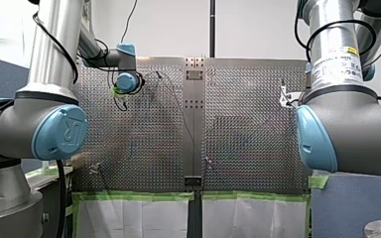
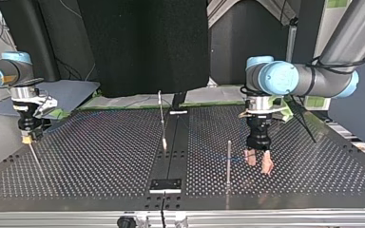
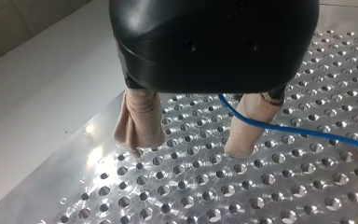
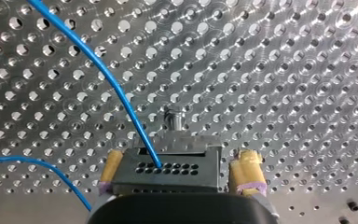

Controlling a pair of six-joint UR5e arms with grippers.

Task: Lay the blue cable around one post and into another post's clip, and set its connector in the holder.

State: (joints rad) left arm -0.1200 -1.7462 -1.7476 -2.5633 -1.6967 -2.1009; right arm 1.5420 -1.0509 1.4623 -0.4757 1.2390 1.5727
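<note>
The thin blue cable (image 4: 121,98) leaves the dark, perforated connector (image 4: 168,169), which sits between the right tool's (image 4: 180,159) yellow pads, and curves loosely across the counter (image 4: 284,70). 1 short metal post (image 4: 175,119) stands just beyond the connector. A flat dark holder (image 2: 166,185) lies mid-edge.

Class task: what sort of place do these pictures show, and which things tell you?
Probably a robotics lab's test bench: my left arm and my right arm reach over a perforated metal table bearing thin posts and a blue cable.
</note>
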